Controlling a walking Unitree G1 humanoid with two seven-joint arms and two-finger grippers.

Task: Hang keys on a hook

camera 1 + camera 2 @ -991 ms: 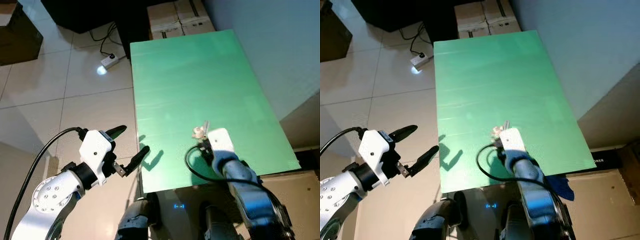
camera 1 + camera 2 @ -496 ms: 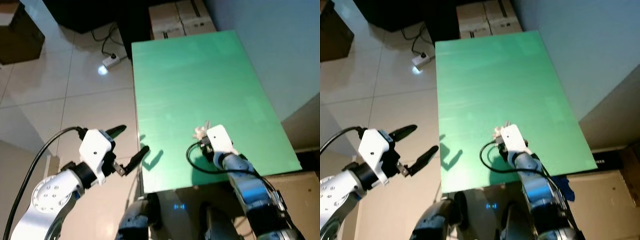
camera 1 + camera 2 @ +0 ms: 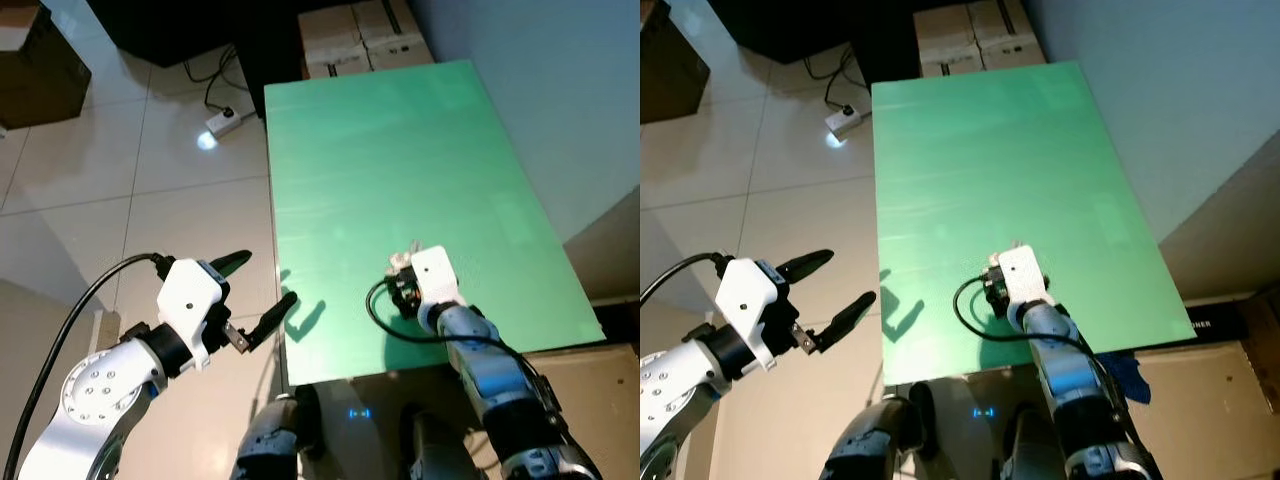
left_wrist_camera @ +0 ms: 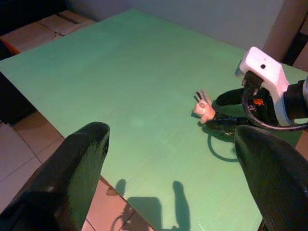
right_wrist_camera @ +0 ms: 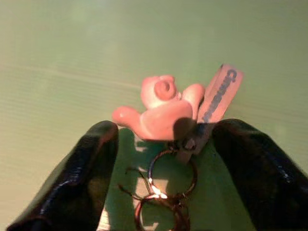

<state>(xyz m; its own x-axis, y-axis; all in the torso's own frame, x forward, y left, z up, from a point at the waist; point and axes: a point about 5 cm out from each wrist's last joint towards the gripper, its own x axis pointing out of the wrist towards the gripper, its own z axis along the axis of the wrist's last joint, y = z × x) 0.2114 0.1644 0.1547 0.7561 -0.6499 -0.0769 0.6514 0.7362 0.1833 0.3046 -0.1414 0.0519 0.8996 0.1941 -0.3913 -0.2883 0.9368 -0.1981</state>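
A key ring with a pink rubbery charm (image 5: 159, 110), a pink printed tag (image 5: 219, 92) and dark metal rings (image 5: 171, 168) lies on the green table (image 3: 400, 170) near its front edge. My right gripper (image 5: 166, 173) is low over the table, open, with one black finger on each side of the rings and the charm just beyond the tips. The left wrist view shows the charm (image 4: 204, 108) next to the right gripper (image 4: 226, 110). My left gripper (image 3: 262, 290) hangs open over the tiled floor, left of the table's front corner.
Cardboard boxes (image 3: 360, 35) stand beyond the table's far end. A white power strip (image 3: 222, 122) with black cables lies on the tiled floor at the left. A pale wall (image 3: 560, 90) runs along the table's right side. A brown box (image 3: 590, 380) stands at the right front.
My right wrist has dropped lower over the key ring, so the wrist housing covers more of the charm. The left arm has not moved.
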